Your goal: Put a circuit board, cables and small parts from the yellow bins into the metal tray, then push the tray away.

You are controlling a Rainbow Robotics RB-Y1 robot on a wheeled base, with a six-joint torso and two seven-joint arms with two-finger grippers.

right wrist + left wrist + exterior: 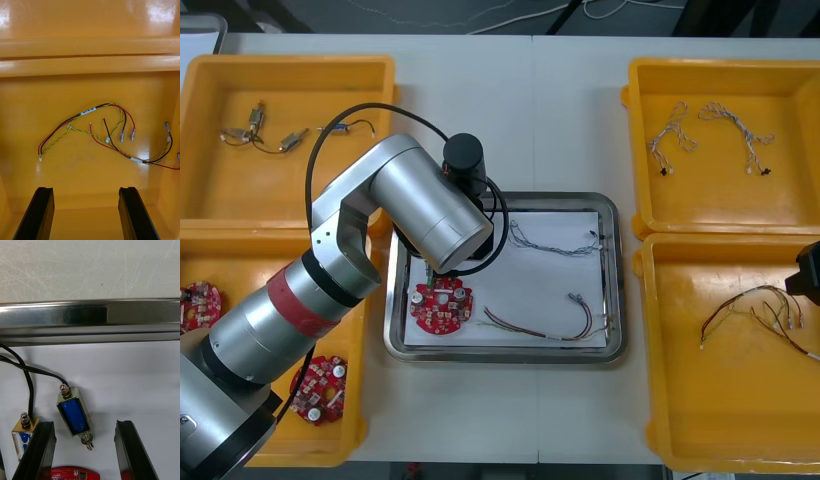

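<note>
My left gripper [84,423] is open low over the left part of the metal tray [502,199], which is white inside. A small metal part [75,416] with a blue body lies on the tray floor between the fingers, touching neither. A second small metal part [24,433], joined to it by a black cable [30,384], lies beside one finger. In the tray also lie a red circuit board [442,305], a blue and white cable [555,240] and a red and yellow cable [545,325]. My right gripper [86,189] hangs open above red and yellow cables [105,131].
The far left bin [210,75] holds small metal parts [270,135]. The near left bin [355,420] holds circuit boards [320,388]. Blue and white cables [710,135] lie in the far right bin; the right arm [808,272] is over the near right bin [660,400].
</note>
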